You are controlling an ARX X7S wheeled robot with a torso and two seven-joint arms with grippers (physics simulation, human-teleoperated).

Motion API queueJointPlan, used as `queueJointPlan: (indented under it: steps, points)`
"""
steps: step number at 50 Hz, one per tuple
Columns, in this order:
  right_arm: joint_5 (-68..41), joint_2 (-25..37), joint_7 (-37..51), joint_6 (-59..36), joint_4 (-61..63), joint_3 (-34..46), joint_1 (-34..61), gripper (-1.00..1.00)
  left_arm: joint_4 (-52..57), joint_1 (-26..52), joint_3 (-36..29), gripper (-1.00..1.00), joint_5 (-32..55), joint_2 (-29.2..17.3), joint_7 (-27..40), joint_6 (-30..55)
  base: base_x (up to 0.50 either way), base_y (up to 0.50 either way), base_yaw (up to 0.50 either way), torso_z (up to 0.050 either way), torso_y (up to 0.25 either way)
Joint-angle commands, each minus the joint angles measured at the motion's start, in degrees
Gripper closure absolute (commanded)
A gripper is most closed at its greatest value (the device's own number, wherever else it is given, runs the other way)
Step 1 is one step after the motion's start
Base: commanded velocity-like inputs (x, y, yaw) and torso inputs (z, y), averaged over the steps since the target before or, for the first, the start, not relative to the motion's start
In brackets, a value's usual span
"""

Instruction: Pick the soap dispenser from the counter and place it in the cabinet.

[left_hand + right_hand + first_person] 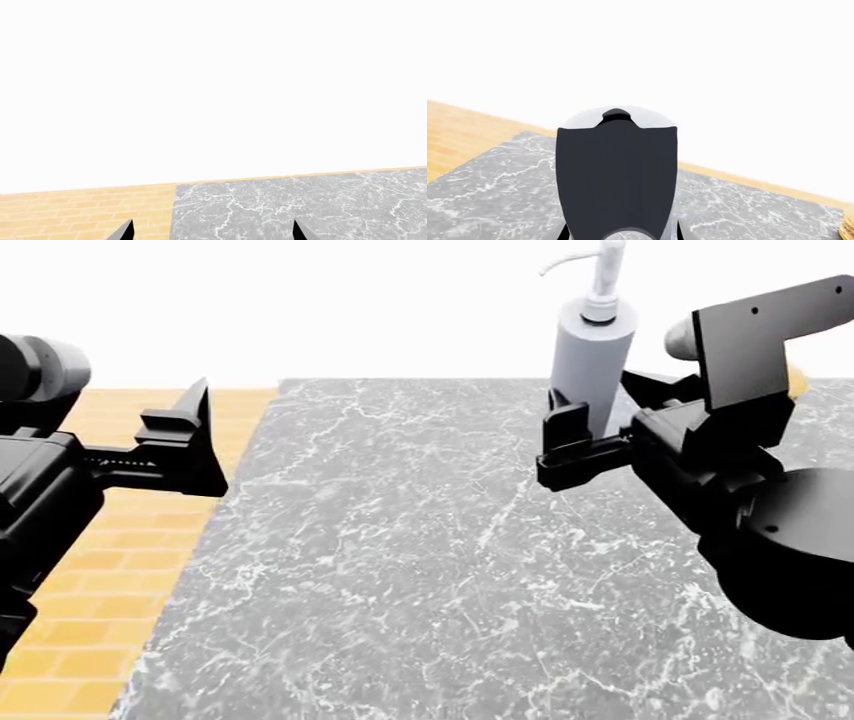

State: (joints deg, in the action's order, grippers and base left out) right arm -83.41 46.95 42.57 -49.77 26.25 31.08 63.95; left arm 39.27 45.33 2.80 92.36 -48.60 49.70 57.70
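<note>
Here's the right gripper (583,435), and it has the soap dispenser (594,360) clamped between its fingers, jaws closed narrow on the lower part of the bottle. The dispenser stands upright, pale grey body with the white pump head and curved nozzle above it, the nozzle pointing toward the robot's left. It sits over the far right part of the counter (400,570); whether its base touches the stone or hangs just above it I cannot tell, because the black fingers cover the bottom of the bottle. From the right wrist view the dispenser (617,175) fills the middle of the picture as a dark, shadowed cylinder, its rounded top showing pale, with grey veined stone spreading out on both sides of it.

Over on the other side, the left gripper (187,445) hovers beside the counter's left edge, above the tan brick-patterned floor (80,570), holding nothing. In the left wrist view its two dark fingertips (127,231) stand well apart, so the jaws are wide, one tip over the floor and the other over the grey stone top.

Beyond the counter there is only plain white background.
</note>
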Motion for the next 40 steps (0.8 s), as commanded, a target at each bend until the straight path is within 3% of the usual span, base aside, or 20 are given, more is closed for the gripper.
queueJointPlan:
  steps: [1,40]
  points:
    - [-0.65,0.52,1.19,-0.96,2.25,-0.78,1.09,1.00,0.23,-0.24,0.22,-1.00,0.44,-0.25,0.19,-0.46,0.48,0.16,0.00,0.000,0.000]
    - [2.68,0.61,0.04,-0.97,2.79,0.21,2.06,1.00,0.54,-1.81,-0.11,-1.00,-2.71,0.36,-2.14,-1.80,0.50,0.02,0.00,0.000,0.000]
